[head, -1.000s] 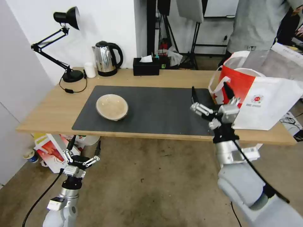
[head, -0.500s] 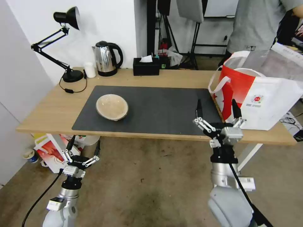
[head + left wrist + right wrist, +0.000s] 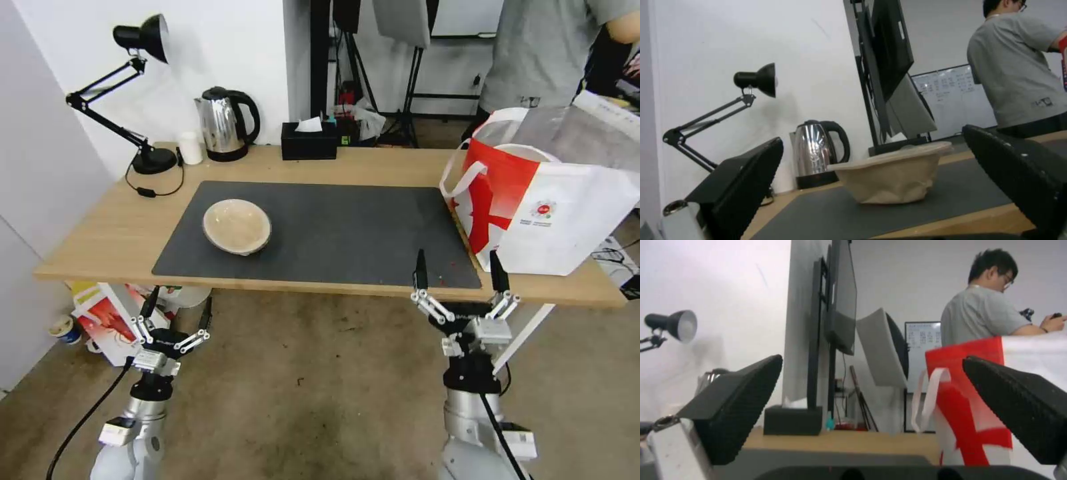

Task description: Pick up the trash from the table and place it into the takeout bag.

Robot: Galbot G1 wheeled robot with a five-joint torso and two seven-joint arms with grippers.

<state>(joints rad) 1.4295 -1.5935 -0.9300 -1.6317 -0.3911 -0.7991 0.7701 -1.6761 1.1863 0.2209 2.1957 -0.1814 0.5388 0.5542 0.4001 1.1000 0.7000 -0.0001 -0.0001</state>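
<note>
- Left gripper [image 3: 175, 315] hangs low in front of the surface's [image 3: 120, 227] near edge, just above the level of the top, jaws spread wide and holding nothing.
- Beyond those jaws, the shallow beige bowl [image 3: 237, 227] sits on the dark grey mat [image 3: 347, 227], upright, alone on the mat's left part.
- The left wrist view catches that bowl [image 3: 893, 173] from the side between its own open fingers: crumpled, papery wall, rim slightly uneven. The head view gives its pale inside instead.
- Behind the bowl in that wrist view stand the kettle [image 3: 820, 153] and the black desk lamp [image 3: 753, 78]; the lamp's base is cut off by a finger.
- Right gripper [image 3: 459, 272] is poised at the surface's front edge, jaws wide apart and empty, tips well above edge height.
- Beyond and to the right of those jaws stands the takeout bag [image 3: 553, 207], upright on the surface's right end, mouth open; its contents cannot be made out.
- The right wrist view shows the bag's [image 3: 969, 396] red panel and a white loop handle, partly hidden behind one finger, with the black tissue box [image 3: 793, 420] farther back.
</note>
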